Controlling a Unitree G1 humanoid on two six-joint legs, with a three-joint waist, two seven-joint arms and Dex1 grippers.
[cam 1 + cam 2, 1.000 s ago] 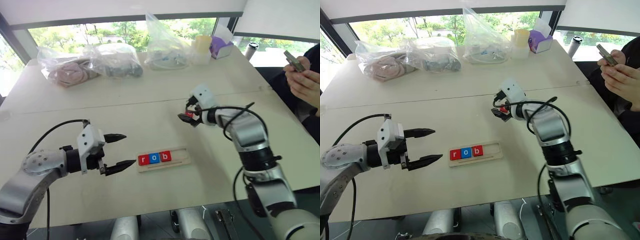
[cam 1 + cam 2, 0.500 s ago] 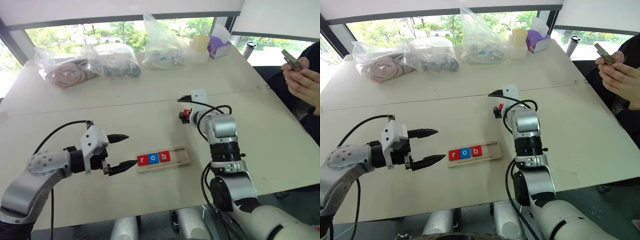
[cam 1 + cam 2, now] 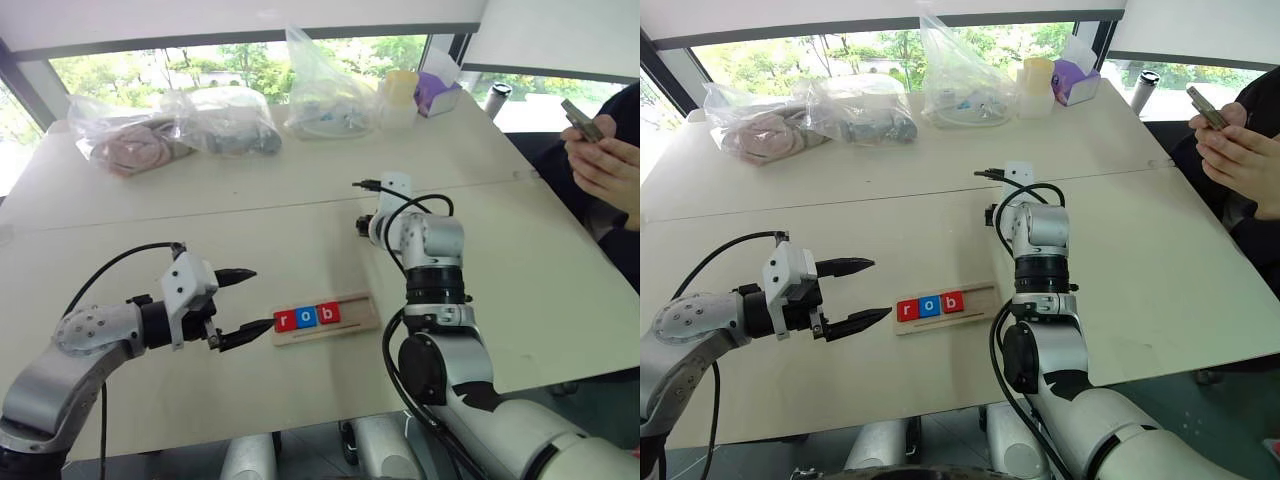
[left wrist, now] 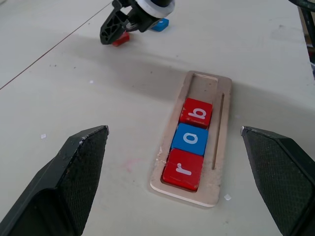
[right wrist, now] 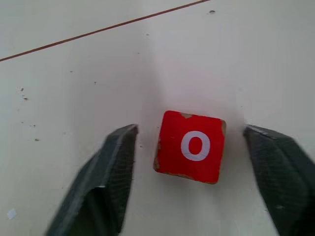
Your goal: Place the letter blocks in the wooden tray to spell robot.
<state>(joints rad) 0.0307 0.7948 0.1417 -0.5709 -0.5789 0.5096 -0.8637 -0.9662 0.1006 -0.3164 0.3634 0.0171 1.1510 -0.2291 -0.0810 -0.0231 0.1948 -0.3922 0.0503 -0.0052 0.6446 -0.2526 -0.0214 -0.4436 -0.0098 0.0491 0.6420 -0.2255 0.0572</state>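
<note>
The wooden tray (image 3: 362, 304) lies on the table in front of me with a red r (image 4: 183, 169), a blue o (image 4: 191, 139) and a red b (image 4: 196, 112) side by side at its left end; the rest of its slot is bare. My left gripper (image 3: 260, 298) hovers open just left of the tray, holding nothing. Farther back, my right gripper (image 5: 191, 130) points down at a red o block (image 5: 191, 146) lying flat on the table, one finger on each side with a gap to each. A blue block (image 4: 160, 24) lies to the right of it.
Plastic bags (image 3: 215, 120) with soft items, a yellow cup (image 3: 403, 95) and a purple box (image 3: 440, 92) line the table's far side. A person's hands holding a phone (image 3: 600, 150) are at the right edge. A seam (image 3: 200, 212) crosses the tabletop.
My right arm has swung in and rolled its wrist, bringing the gripper down over the red o block. The left arm has stayed put.
</note>
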